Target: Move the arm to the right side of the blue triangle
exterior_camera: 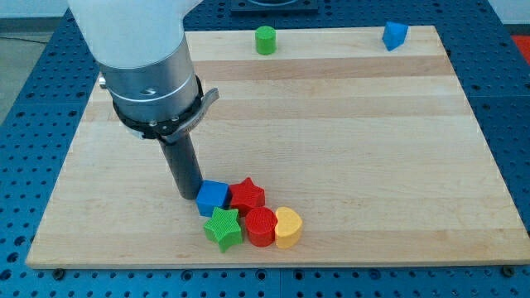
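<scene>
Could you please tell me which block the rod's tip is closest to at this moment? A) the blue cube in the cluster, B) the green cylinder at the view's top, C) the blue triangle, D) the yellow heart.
A: my tip sits just at the view's left of the blue cube, far from the blue triangle.

- The blue triangle [395, 35] is sitting at the view's top right, close to the far edge of the wooden board [331, 124] and near its right corner.
- It is showing as a small solid blue wedge, its pointed end turning up and toward the view's right, its flat base resting on the wood.
- It is standing alone, with nothing touching it.
- My tip [187, 194] is resting low on the view's left, well apart from the blue triangle and far to its left, not at its right side.
</scene>
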